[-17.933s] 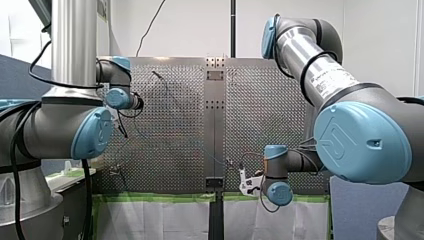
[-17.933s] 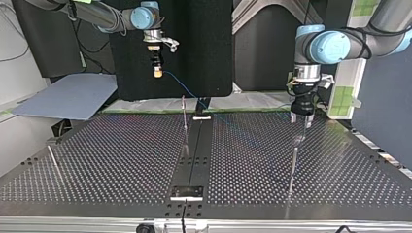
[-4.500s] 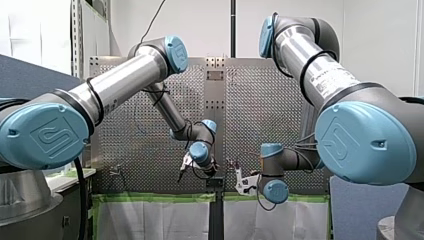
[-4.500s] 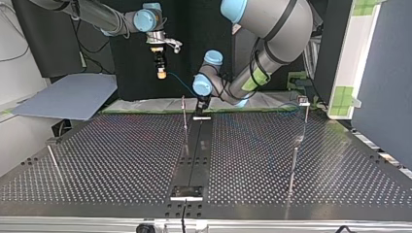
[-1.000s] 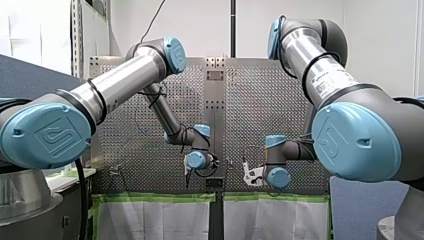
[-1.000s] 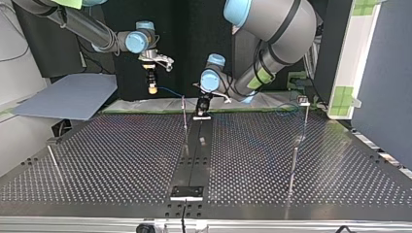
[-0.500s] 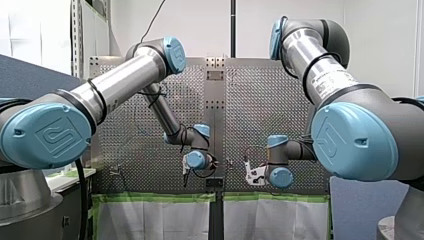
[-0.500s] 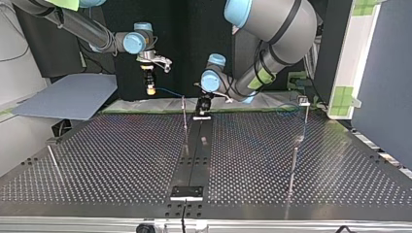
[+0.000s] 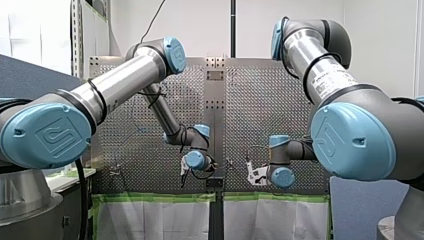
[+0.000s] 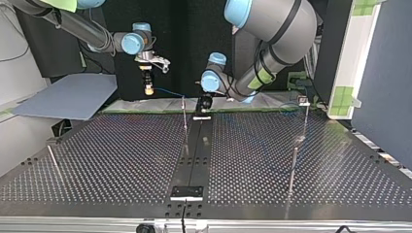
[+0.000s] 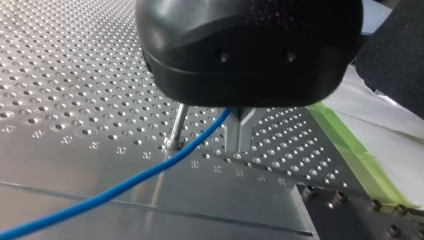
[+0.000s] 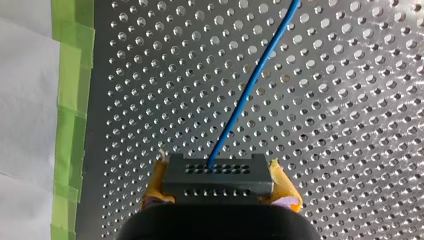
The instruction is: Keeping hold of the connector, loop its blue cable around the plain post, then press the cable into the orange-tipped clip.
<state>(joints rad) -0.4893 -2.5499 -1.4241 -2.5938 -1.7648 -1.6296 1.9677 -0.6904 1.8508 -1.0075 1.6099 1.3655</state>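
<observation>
In the right wrist view my right gripper [image 12: 218, 185] is shut on the dark grey connector [image 12: 217, 172], yellow pads on both its sides. The blue cable [image 12: 250, 85] runs from it ahead over the perforated table [image 12: 350, 125]. In the top view that gripper [image 10: 148, 89] hangs above the table's far edge, and the cable [image 10: 167, 91] sags toward the thin plain post [image 10: 184, 114]. My left gripper [image 10: 204, 103] is low beside that post. In the left wrist view its metal fingers [image 11: 239, 137] are shut on the cable [image 11: 125, 182], next to the post [image 11: 176, 127].
A black rail [image 10: 194, 155] runs down the table's middle to a small bracket [image 10: 186, 192]. At the top view's right stand a post with a small block head [image 10: 304, 109] and a plain one [image 10: 293, 165]; another post [image 10: 52, 158] leans at its left. Green tape [image 12: 70, 100] lines the far edge.
My right gripper has drifted a little toward the top view's left with the connector. My left gripper has come down and across to the plain post.
</observation>
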